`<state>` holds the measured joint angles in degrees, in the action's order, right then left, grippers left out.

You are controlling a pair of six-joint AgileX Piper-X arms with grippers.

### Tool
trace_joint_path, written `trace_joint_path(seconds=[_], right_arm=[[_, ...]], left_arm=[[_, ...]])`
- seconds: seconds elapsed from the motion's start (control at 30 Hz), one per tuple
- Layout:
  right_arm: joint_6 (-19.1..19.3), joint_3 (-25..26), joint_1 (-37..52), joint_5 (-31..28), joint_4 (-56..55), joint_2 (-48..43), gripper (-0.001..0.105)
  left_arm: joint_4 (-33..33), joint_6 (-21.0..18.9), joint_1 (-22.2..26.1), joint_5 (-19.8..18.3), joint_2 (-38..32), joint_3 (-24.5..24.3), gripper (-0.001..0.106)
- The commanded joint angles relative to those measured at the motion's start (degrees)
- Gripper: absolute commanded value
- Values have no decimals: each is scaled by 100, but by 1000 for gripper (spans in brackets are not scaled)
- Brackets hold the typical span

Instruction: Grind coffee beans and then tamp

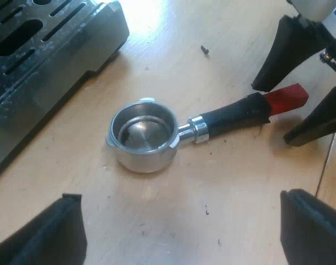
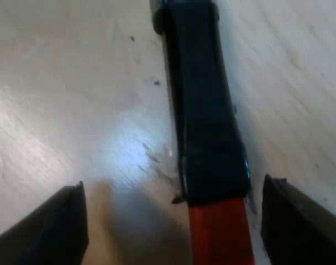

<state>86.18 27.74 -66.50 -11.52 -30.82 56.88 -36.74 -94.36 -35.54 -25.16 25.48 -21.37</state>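
Lying flat: the holder [image 1: 198,128] is seen loose on the table [image 1: 223,49], its basket [image 1: 143,132] facing up, near the espresso machine [image 1: 41,61] but apart from it; the basket looks bare of grounds.
Left gripper [image 1: 182,221]: spread wide, nothing held; the basket is seen ahead of its fingers, well clear of them.
Long axis: the dark handle [image 1: 234,116] is run out from the basket, away from the machine, to the red end [image 1: 287,98].
Right gripper [image 1: 277,112]: opened wide and set astride the handle where black meets red, one finger to each side, a gap seen on both; nothing is gripped.
Nearer arm: the right, it is judged; only a closing across the handle's width seems called for.
Writing: none can be read.
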Motion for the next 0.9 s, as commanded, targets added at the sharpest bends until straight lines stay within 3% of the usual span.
trace_joint_path(seconds=[0.03,0.23,0.4,0.47,0.6,0.9], right_arm=[[111,282,7,-116,-407,-43,69],[688,1019,-44,-146,-883,-31,69],[1134,1382,-266,-146,-330,-19,69],[1175,1388,-353,-152,75,-19,69],[1172,1360,-396,-152,753,-19,69],[1172,991,-396,-196,2437,-7,69]], left_arm=[[70,-44,-27,13,-3,-27,74],[81,-44,-27,296,-3,-27,74],[88,-74,-27,503,-3,-109,74],[88,-151,-27,625,-3,-189,74],[88,-206,-27,1308,-3,-513,74],[28,-566,22,1829,-3,-829,74]])
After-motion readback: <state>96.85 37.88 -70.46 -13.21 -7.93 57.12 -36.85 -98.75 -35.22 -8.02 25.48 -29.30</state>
